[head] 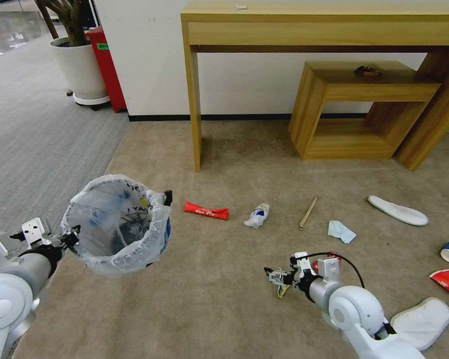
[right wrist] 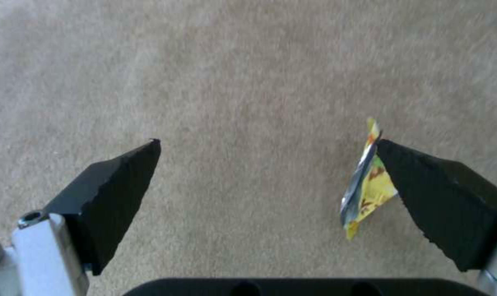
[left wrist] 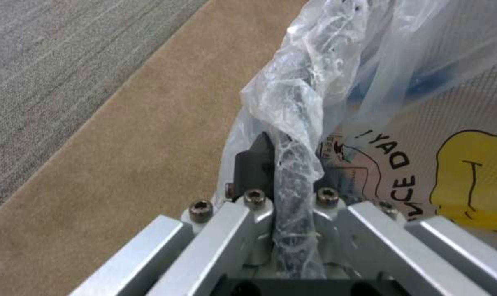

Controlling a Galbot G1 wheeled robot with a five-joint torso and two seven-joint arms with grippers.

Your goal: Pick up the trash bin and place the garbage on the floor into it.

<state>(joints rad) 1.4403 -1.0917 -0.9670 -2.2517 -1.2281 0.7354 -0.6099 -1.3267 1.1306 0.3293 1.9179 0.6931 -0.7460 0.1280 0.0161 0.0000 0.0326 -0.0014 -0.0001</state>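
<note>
Left tool (head: 71, 238) pinching trash bin (head: 118, 223) rim (bag-lined) | right tool (right wrist: 265, 181) spread wide, small yellow wrapper scrap (right wrist: 365, 185) on floor (head: 224, 279) below it

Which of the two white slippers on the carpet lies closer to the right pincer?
The wider slipper beside the right arm, nearer the right pincer than the narrow slipper lying farther off by the wooden stool.

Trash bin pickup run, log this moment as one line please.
left gripper: shut on trash bin rim, bin lifted | right gripper: open, yellow wrapper scrap on floor below it | red wrapper: on floor
</note>
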